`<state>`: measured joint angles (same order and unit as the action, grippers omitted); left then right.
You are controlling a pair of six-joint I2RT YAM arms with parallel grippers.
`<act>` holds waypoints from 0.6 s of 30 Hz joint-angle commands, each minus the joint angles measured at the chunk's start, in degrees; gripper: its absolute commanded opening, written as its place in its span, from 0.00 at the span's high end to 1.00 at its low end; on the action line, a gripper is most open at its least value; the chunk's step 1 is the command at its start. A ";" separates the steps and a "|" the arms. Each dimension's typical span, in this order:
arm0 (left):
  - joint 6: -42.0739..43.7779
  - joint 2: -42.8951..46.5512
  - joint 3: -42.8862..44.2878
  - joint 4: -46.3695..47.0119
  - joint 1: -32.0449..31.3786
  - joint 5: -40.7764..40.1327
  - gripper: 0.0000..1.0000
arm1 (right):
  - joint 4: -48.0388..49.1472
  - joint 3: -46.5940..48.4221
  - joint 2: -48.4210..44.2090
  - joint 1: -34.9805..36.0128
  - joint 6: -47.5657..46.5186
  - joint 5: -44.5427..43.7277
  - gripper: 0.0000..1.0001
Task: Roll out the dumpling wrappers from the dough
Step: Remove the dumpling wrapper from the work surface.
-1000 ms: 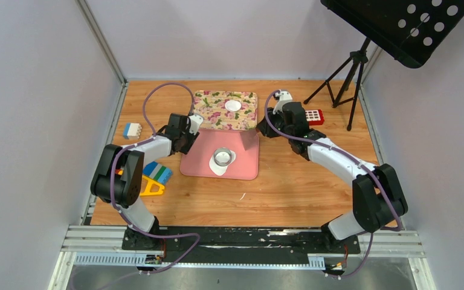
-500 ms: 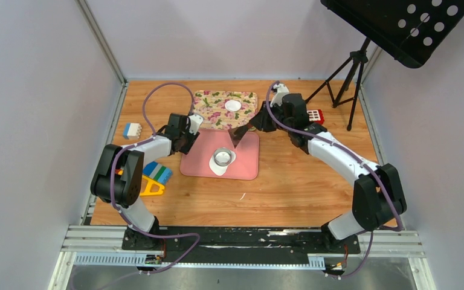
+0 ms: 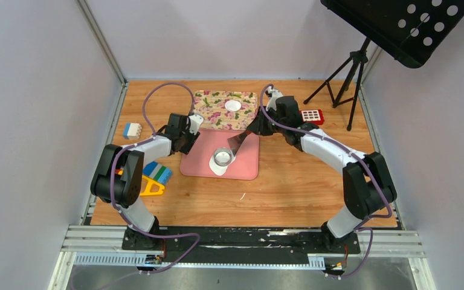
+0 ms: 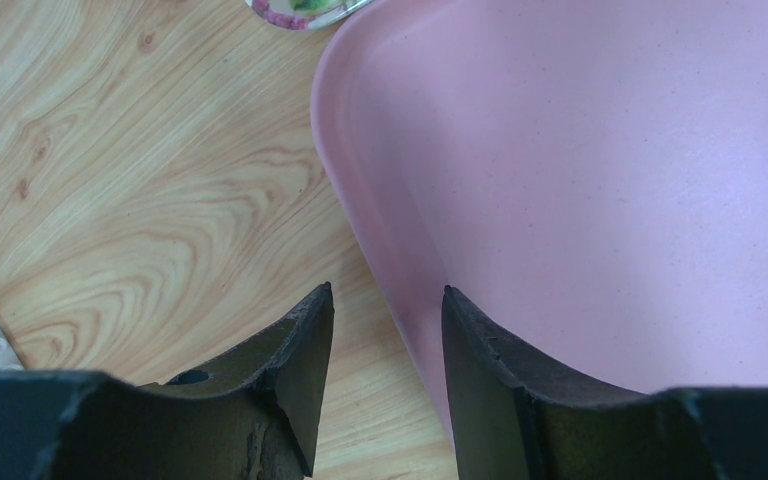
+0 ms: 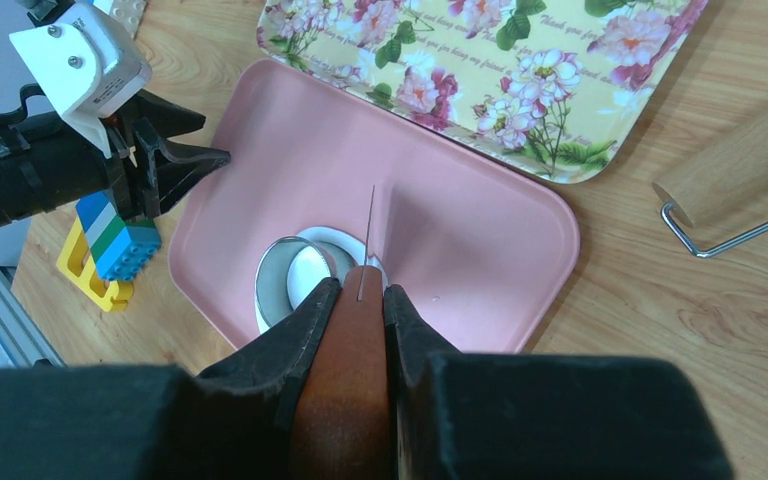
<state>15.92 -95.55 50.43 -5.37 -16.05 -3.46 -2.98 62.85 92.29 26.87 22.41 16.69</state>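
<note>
An irregular sheet of white dough (image 3: pixel 216 170) lies on the pink board (image 3: pixel 248 166) with a metal ring cutter (image 3: pixel 222 157) standing on it. One round white dumpling wrapper (image 3: pixel 234 105) rests on the floral tray (image 3: pixel 211 115). My right gripper (image 5: pixel 360 290) is shut on the brown wooden handle (image 5: pixel 345 380) of a scraper. Its thin metal blade (image 3: pixel 237 142) hangs over the board just right of the cutter (image 5: pixel 278 275). The left gripper (image 4: pixel 388 295) is open and empty, straddling the board's left edge (image 4: pixel 360 210).
A wooden rolling pin (image 5: pixel 750 160) lies on the table right of the tray. A red keypad toy (image 3: pixel 312 116) sits behind the right arm. Toy blocks (image 3: pixel 157 174) and a white-blue block (image 3: pixel 132 130) lie on the left. A tripod (image 3: pixel 344 78) stands at back right.
The right arm has moved slightly and brought the scraper blade, already over the pink board, closer to the ring cutter. The left arm has not moved.
</note>
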 commanded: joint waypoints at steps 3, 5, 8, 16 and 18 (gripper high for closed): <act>-0.12 0.05 1.60 -1.04 -0.29 1.09 0.48 | 0.23 4.51 0.17 0.25 0.70 1.16 1.00; -0.12 0.18 1.60 -1.03 -0.29 1.00 0.48 | -0.60 4.92 0.00 0.20 0.62 1.51 1.00; -0.19 0.19 1.60 -1.04 -0.30 1.15 0.48 | -2.07 5.41 -0.33 0.26 0.25 1.83 1.00; -0.21 0.09 1.77 -1.17 -0.45 1.18 0.48 | -3.32 4.59 0.75 0.29 -0.70 2.21 1.00; -0.12 0.10 1.78 -1.15 -0.47 1.11 0.48 | -3.38 4.35 1.04 0.29 -0.64 2.49 1.00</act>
<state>15.90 -95.55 50.46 -5.39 -16.12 -3.27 -7.20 65.84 92.68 26.87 22.15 17.91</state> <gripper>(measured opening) 0.520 0.182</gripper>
